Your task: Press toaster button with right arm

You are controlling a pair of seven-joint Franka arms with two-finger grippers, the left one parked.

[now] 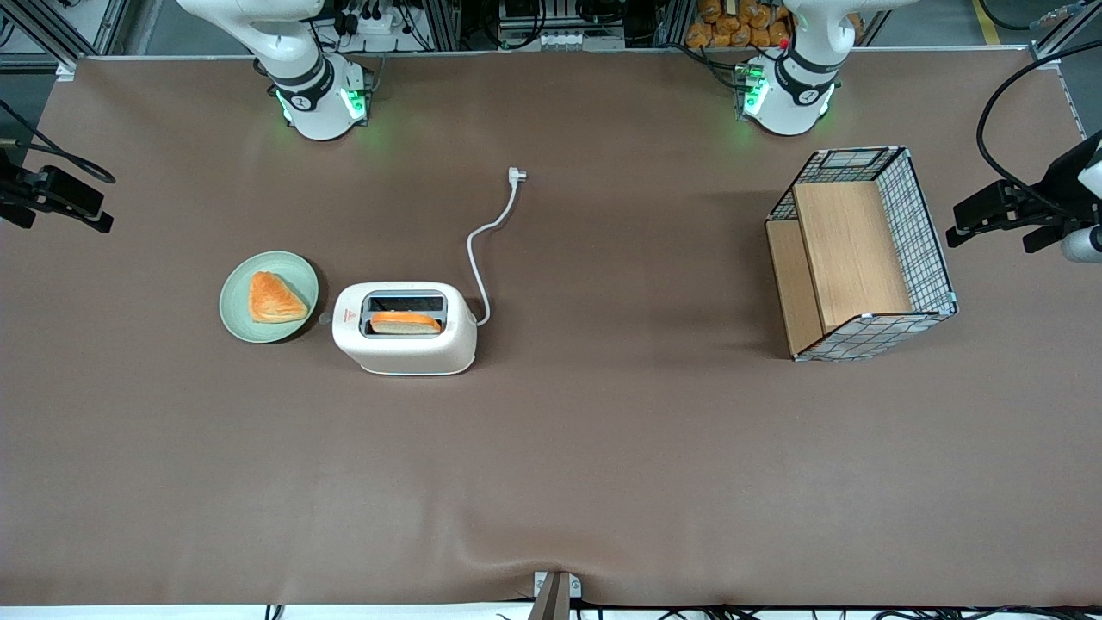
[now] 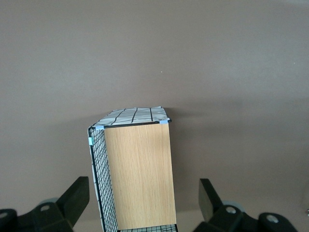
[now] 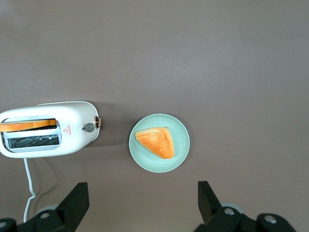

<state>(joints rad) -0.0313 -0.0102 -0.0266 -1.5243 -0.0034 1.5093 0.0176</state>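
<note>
The cream-white toaster [image 1: 405,340] [image 3: 48,129] stands on the brown table with a slice of toast in the slot nearer the front camera. The toaster button [image 1: 325,319] [image 3: 89,127] is a small grey nub on its narrow end, by the red triangle mark, facing the plate. My gripper [image 3: 142,193] hangs high above the table, open, with nothing between its widely spread fingers [image 3: 77,193]. It looks down on the plate and the toaster, touching neither. In the front view its black body [image 1: 65,196] shows at the working arm's end of the table.
A pale green plate [image 1: 237,314] [image 3: 181,150] with a triangular pastry sits beside the toaster's button end. The toaster's white cord and plug [image 1: 516,176] trail toward the arm bases. A wire-and-wood basket [image 1: 861,263] [image 2: 135,169] stands toward the parked arm's end.
</note>
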